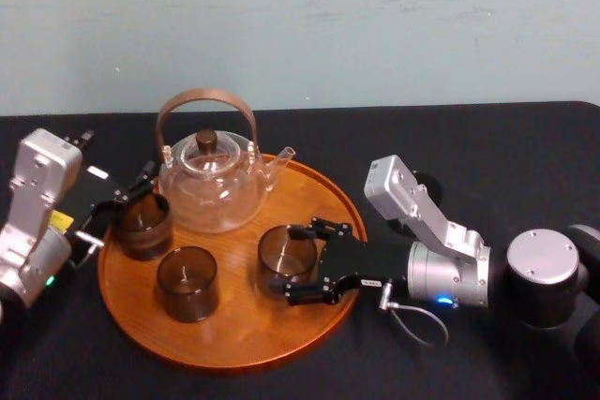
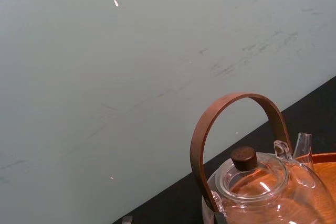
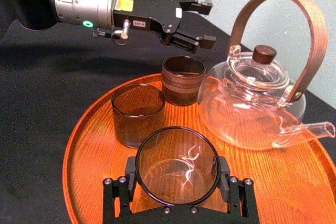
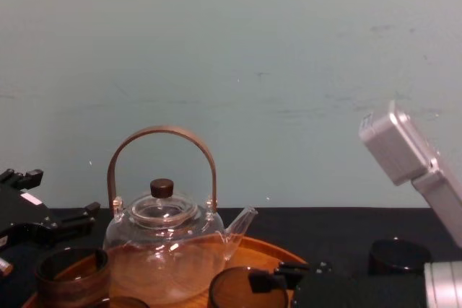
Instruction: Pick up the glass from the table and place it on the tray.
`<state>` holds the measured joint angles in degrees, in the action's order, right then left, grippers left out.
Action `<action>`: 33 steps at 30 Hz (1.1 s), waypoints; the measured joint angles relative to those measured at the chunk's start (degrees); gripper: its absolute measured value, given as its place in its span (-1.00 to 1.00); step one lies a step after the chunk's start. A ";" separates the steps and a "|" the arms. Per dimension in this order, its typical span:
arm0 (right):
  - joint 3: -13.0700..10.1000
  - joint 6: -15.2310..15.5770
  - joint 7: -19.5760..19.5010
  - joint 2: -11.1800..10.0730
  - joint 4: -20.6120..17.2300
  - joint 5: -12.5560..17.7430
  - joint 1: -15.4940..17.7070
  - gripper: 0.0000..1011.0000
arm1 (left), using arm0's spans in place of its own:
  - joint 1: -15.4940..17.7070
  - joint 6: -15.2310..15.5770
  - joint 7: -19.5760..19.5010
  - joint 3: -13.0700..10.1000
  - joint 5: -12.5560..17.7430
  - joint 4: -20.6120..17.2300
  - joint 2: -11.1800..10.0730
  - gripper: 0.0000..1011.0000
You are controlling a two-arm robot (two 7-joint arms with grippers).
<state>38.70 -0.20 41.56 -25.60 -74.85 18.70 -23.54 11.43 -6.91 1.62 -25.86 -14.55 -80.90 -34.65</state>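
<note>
Between the fingers [image 3: 224,178] of the right gripper [image 1: 302,262], the glass [image 3: 177,165] is standing upright on the tray [image 1: 244,330], and both fingers are pressing against its sides. Just beyond those fingertips a second glass [image 1: 186,283] is sitting apart from the held one, with the teapot [image 1: 211,185] farther off. The left gripper [image 1: 122,203] is hovering at the tray's opposite edge with its fingers spread wide. A darker glass [image 1: 142,224] is standing close by them, though contact cannot be told. The tray is resting on the black table [image 1: 487,156].
</note>
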 joint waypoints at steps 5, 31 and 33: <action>0.30 -0.07 0.39 0.42 1.23 0.19 -0.11 0.80 | 0.00 0.00 0.00 0.00 0.00 0.00 0.00 0.98; 0.98 0.84 0.39 0.42 2.20 0.38 0.56 0.80 | 0.00 0.00 0.00 0.00 0.00 0.00 0.00 0.98; 1.02 0.91 0.22 0.42 2.15 0.25 0.58 0.80 | 0.00 0.00 0.00 0.00 0.00 0.00 0.00 0.98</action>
<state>39.72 0.71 41.78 -25.18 -72.70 18.95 -22.96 11.43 -6.91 1.62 -25.86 -14.55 -80.90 -34.65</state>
